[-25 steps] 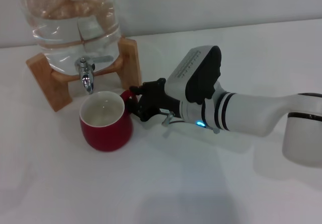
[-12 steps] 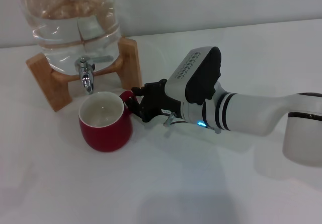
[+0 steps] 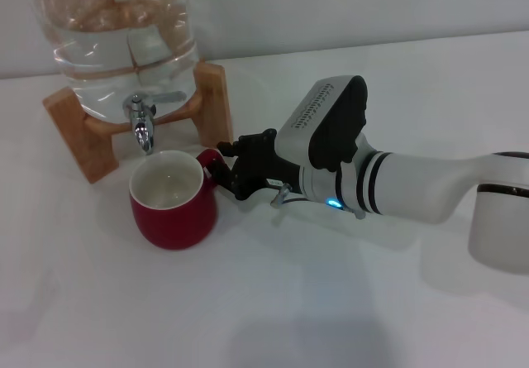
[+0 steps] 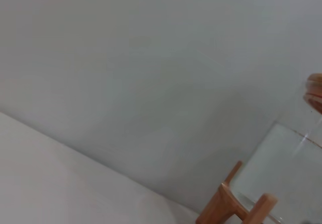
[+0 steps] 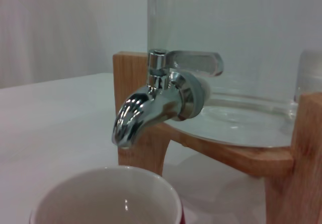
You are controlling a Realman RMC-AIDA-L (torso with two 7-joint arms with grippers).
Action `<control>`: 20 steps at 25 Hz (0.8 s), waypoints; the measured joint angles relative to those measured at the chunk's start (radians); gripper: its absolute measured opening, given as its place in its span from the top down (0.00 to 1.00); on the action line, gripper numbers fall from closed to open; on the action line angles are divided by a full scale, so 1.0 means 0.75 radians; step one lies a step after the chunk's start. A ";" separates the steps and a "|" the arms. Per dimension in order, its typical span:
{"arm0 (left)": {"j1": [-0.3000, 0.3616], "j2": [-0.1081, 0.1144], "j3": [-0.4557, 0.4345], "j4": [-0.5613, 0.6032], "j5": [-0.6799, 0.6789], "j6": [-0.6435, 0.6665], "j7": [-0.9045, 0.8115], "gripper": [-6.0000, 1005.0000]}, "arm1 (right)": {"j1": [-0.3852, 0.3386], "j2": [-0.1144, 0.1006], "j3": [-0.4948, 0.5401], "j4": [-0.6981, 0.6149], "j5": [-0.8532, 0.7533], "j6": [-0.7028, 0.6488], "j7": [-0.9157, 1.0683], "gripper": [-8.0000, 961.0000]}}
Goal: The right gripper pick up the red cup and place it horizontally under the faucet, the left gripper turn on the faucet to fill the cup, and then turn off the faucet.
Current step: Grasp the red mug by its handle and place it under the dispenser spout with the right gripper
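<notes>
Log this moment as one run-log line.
phase: cup placed | right hand: gripping handle of red mug | mug: upright, empty, under chrome tap | tap: no water flowing | left hand: out of view

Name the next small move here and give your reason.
Probably the right gripper should let go of the red cup and back away: the cup stands upright on the table with its mouth below the faucet spout. The left gripper is out of view.

Even, bright, diffuse light; soft shadows on the white matte table [image 3: 273, 302]; small highlights on the shiny chrome faucet [image 5: 151, 110].
</notes>
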 joint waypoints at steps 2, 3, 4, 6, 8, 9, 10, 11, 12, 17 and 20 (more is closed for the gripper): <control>0.000 0.000 -0.001 0.002 0.000 -0.001 -0.002 0.13 | -0.003 -0.002 -0.001 0.004 0.000 0.001 0.002 0.64; -0.002 0.000 -0.001 0.003 0.000 -0.004 -0.002 0.13 | -0.004 -0.003 -0.002 0.004 0.000 0.001 0.003 0.64; -0.003 0.000 -0.001 0.004 0.000 -0.005 -0.003 0.13 | -0.009 -0.005 -0.006 0.006 0.000 0.001 0.010 0.64; -0.006 0.001 -0.001 0.005 0.000 -0.006 -0.007 0.13 | -0.018 -0.007 -0.011 0.007 -0.003 0.002 0.022 0.64; -0.007 0.002 0.000 0.005 0.000 -0.006 -0.011 0.13 | -0.026 -0.008 -0.011 0.007 -0.012 0.002 0.028 0.64; -0.007 0.003 0.001 0.006 0.000 -0.006 -0.012 0.13 | -0.030 -0.008 -0.010 0.008 -0.018 0.003 0.030 0.64; -0.008 0.003 0.002 0.005 0.000 -0.006 -0.013 0.13 | -0.033 -0.008 -0.009 0.008 -0.021 0.004 0.031 0.64; -0.008 0.004 0.002 0.006 0.000 -0.006 -0.013 0.13 | -0.035 -0.009 -0.009 0.008 -0.022 0.006 0.032 0.64; -0.008 0.004 0.002 0.006 0.000 -0.006 -0.013 0.13 | -0.037 -0.010 -0.009 0.008 -0.022 0.009 0.032 0.64; -0.007 0.004 0.001 0.006 0.000 -0.005 -0.013 0.13 | -0.050 -0.015 -0.010 0.013 -0.023 0.022 0.032 0.64; -0.006 0.004 0.001 0.006 0.000 -0.004 -0.013 0.13 | -0.061 -0.023 -0.010 0.020 -0.032 0.034 0.049 0.64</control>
